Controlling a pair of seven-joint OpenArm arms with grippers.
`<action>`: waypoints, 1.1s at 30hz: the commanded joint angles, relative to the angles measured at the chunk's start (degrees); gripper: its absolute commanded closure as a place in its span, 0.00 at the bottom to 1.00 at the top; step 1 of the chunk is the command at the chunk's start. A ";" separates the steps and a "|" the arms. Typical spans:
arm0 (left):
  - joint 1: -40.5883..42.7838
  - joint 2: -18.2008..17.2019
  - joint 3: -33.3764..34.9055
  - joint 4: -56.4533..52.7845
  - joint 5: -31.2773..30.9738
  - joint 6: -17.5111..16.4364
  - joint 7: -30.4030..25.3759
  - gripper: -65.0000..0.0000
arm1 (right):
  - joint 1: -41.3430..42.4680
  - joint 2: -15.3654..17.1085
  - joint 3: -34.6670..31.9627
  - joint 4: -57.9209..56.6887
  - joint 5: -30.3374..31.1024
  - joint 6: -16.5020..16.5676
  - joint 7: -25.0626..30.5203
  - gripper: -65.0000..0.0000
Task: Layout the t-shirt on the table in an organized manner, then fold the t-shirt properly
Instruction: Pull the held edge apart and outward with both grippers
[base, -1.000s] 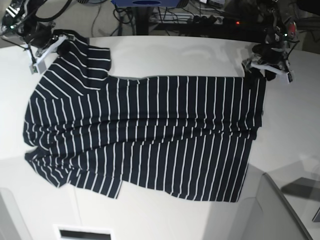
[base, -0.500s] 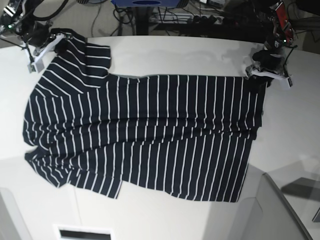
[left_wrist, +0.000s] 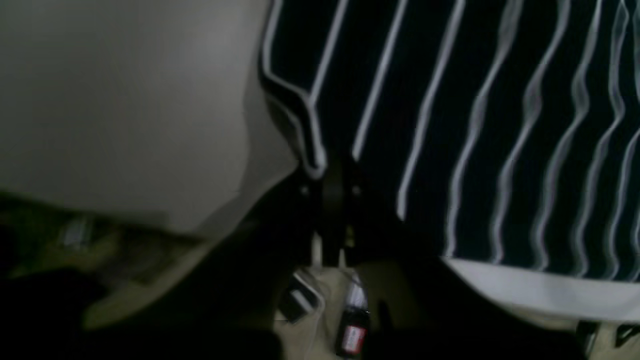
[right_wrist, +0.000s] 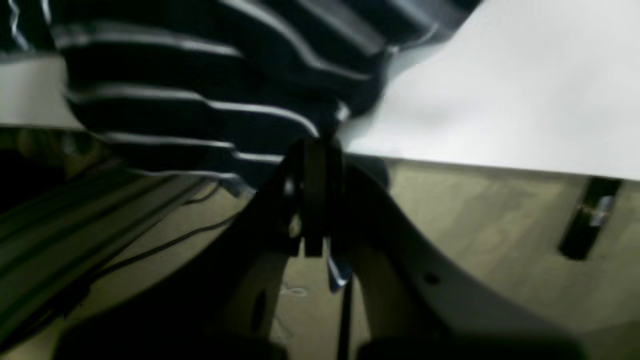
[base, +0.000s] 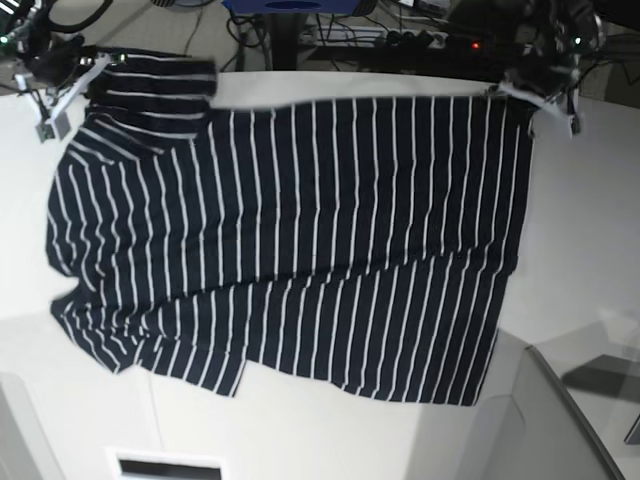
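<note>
The dark t-shirt (base: 300, 240) with thin white stripes lies spread across the off-white table (base: 590, 230), its far edge pulled taut towards the back. My left gripper (base: 517, 95) is at the far right corner, shut on the shirt's hem corner. The left wrist view shows the jaws (left_wrist: 332, 172) pressed together on the dark fabric (left_wrist: 475, 125). My right gripper (base: 78, 82) is at the far left, shut on the sleeve end of the shirt. In the right wrist view the fingers (right_wrist: 322, 142) pinch striped cloth (right_wrist: 200, 100) just past the table's edge (right_wrist: 500, 100).
Cables and a power strip (base: 400, 40) lie on the floor behind the table. A grey slanted panel (base: 560, 420) stands at the near right corner. A white box with a dark slot (base: 165, 465) sits at the near edge.
The left gripper has shut on the shirt's corner. Both grippers moved towards the back of the table, drawing the far edge with them and stretching the wrinkled fabric flatter.
</note>
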 joint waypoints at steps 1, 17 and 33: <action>0.82 -0.59 -0.18 2.81 -0.58 -0.34 -1.61 1.00 | -0.93 0.73 0.30 1.78 0.18 0.25 -0.80 1.00; 10.93 1.52 -0.27 11.86 -0.14 -0.34 -1.61 1.00 | -6.64 0.73 0.39 7.93 0.18 0.25 -9.94 1.00; 8.11 1.70 0.35 15.73 0.03 0.10 -0.99 1.00 | -1.63 1.52 0.21 11.89 0.00 0.25 -13.72 0.99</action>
